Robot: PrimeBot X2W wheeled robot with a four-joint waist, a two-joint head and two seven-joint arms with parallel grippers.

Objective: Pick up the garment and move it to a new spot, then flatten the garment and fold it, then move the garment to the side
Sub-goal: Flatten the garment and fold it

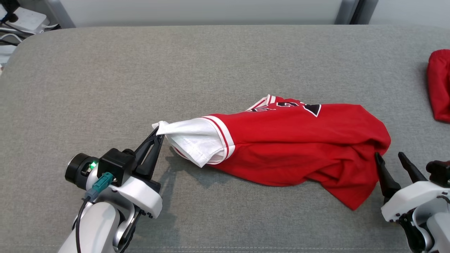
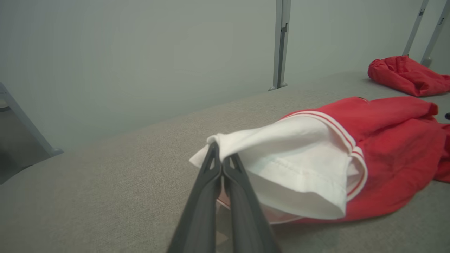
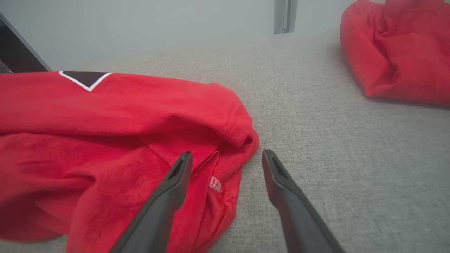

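- Garment (image 1: 299, 147), a red jersey with a white sleeve (image 1: 191, 138), is seen in the head view lying crumpled on the grey table (image 1: 225, 59), stretched between the two tools.
- The left tool (image 1: 158, 133) is closed tightly on the tip of the sleeve, which is lifted off the table just ahead of its fingers.
- The right tool (image 1: 389, 155) is spread wide with nothing in its grasp, and the garment's red corner lies right at its fingertips.
- A second red cloth (image 1: 439, 84) is seen well beyond the right tool.
- In the left wrist view, the white sleeve (image 2: 291, 158) is pinched between the pressed-together fingers of the left tool (image 2: 221, 160) and drapes away to one side.
- In the right wrist view, the right tool (image 3: 226, 154) is seen agape. One finger is set against the garment's (image 3: 105, 123) folded hem, the other over bare table.
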